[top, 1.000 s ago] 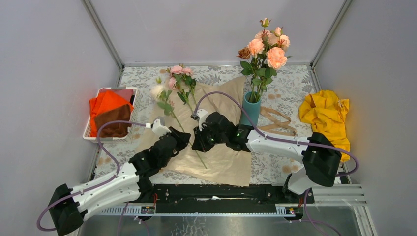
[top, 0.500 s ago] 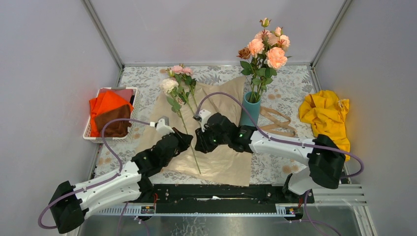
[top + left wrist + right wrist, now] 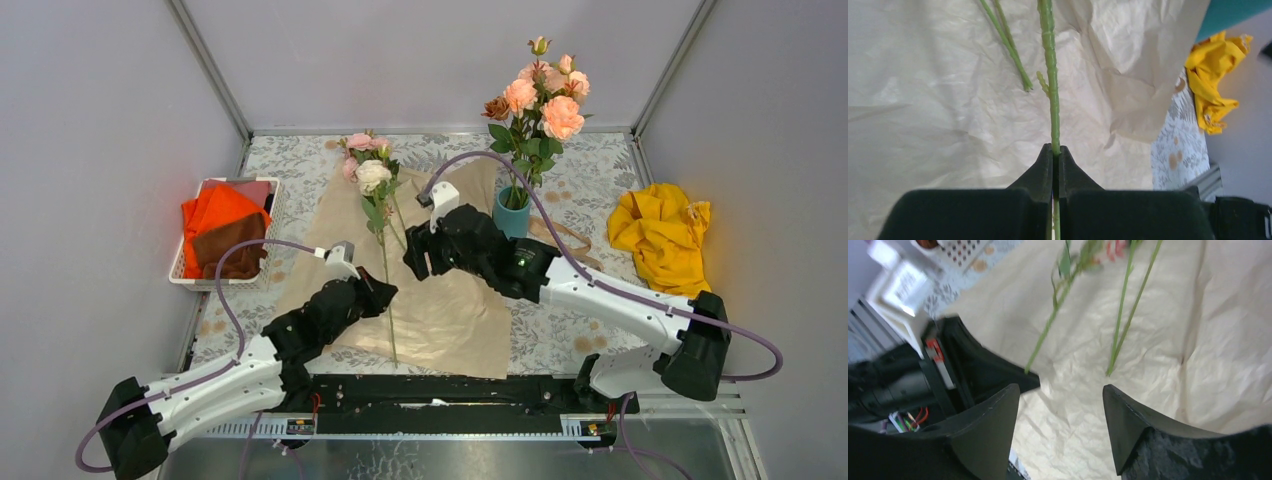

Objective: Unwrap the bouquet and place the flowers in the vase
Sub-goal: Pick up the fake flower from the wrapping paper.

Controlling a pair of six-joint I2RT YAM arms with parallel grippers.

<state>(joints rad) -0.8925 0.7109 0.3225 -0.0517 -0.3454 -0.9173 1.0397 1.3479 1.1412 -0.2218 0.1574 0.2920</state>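
Peach-tan kraft paper (image 3: 450,315) lies spread flat in the middle of the counter (image 3: 600,160), so we read the unwrapping as done. Our left claw (image 3: 1054,156) is pinched tight on the thin green stem (image 3: 1050,90) of a cream rose (image 3: 373,176). It grips low down, leaving the bloom free toward the upper middle of the overhead view; we cannot tell whether the bloom is off the paper. Our right claw (image 3: 1060,390) hangs over the paper, jaws apart and nothing between them, just left of the teal vase (image 3: 512,220). We judge it is placed there to take or steady the stem. The vase stands upright by the paper's upper right corner, with peach roses (image 3: 545,100) already in it. A few pink roses (image 3: 362,143) lie at the paper's upper left, not yet moved.
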